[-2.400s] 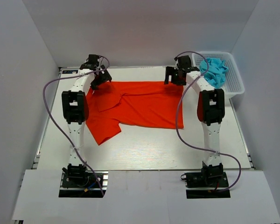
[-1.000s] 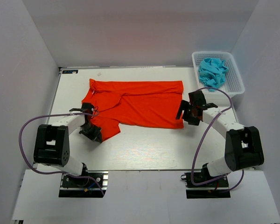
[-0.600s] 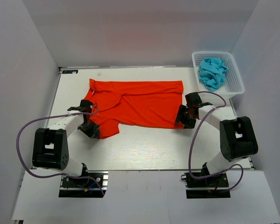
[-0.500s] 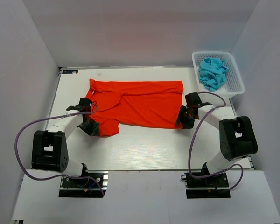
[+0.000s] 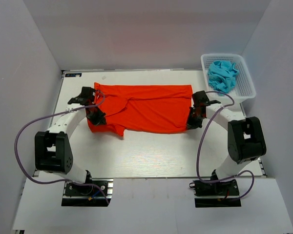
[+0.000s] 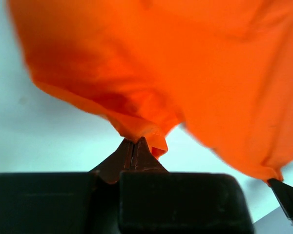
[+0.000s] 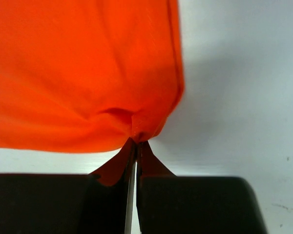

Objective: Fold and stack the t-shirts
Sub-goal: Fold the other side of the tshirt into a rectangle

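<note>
A white table (image 5: 151, 151) between grey walls (image 5: 39, 44) bears the spread orange-red t-shirt (image 5: 146, 107); close wrist views show the left gripper (image 6: 134, 146) and right gripper (image 7: 135, 142) pinching its near edge, while only overhead shows the turquoise t-shirt (image 5: 222, 75) in a far-right mesh basket (image 5: 249, 87).

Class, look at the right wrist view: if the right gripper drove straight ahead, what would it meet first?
The bright orange-red cloth t-shirt; the right gripper is shut on its edge, with more shirt beyond.

Diffuse overhead light is filling the enclosure evenly, and the white table (image 5: 151, 156) is carrying only soft shadows. The orange-red t-shirt (image 5: 151, 107) is throwing a faint warm tint onto the back wall (image 5: 136, 46). In the left wrist view, motion blur is smearing its edges.
</note>
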`<action>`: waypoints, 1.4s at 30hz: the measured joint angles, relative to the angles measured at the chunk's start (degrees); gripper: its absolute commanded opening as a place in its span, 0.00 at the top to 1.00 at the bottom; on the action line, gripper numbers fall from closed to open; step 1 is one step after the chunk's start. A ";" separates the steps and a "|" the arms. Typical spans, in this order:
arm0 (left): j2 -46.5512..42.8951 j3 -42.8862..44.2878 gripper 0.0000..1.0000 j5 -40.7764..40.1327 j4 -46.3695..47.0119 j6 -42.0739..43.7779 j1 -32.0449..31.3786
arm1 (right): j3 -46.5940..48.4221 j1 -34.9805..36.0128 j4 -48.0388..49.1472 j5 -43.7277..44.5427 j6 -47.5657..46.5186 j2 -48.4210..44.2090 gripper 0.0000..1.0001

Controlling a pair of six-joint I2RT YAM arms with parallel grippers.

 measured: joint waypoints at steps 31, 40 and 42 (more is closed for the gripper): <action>28.70 43.32 1.00 -6.08 4.55 15.61 1.62 | 45.92 -0.76 -12.52 7.93 -5.97 24.52 1.00; 44.06 61.79 0.42 -3.76 6.34 21.68 1.73 | 54.38 -2.14 -14.47 8.61 -5.88 32.54 0.35; 49.07 66.64 0.00 -3.28 5.22 22.53 1.73 | 56.43 -2.43 -14.75 8.96 -5.88 34.18 0.19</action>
